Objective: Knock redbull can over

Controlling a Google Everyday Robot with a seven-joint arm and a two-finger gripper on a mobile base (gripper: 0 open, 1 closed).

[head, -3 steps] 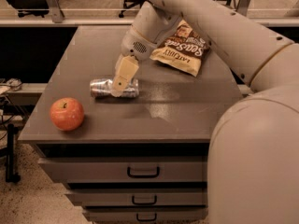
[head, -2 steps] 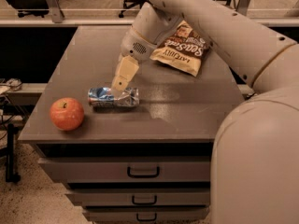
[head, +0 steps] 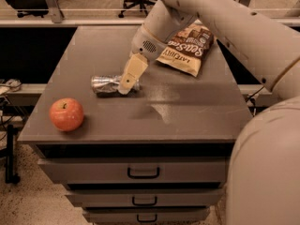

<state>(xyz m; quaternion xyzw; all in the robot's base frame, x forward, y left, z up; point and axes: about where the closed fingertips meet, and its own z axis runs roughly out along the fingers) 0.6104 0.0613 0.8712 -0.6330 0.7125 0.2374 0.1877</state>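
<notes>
The redbull can [head: 107, 85] lies on its side on the grey cabinet top [head: 187, 111], left of the middle, its long axis running left to right. My gripper [head: 129, 76] hangs from the white arm just above and in front of the can's right end, its tan fingers [head: 132, 72] pointing down and left over the can. Nothing is held in it.
A red apple [head: 67, 114] sits near the front left corner. A brown-and-yellow chip bag [head: 185, 48] lies at the back right, partly under my arm. The cabinet has drawers [head: 143, 172] below. Office chairs stand on the floor behind.
The can has shifted slightly and still lies on its side. My gripper has lifted a little and stays over its right end.
</notes>
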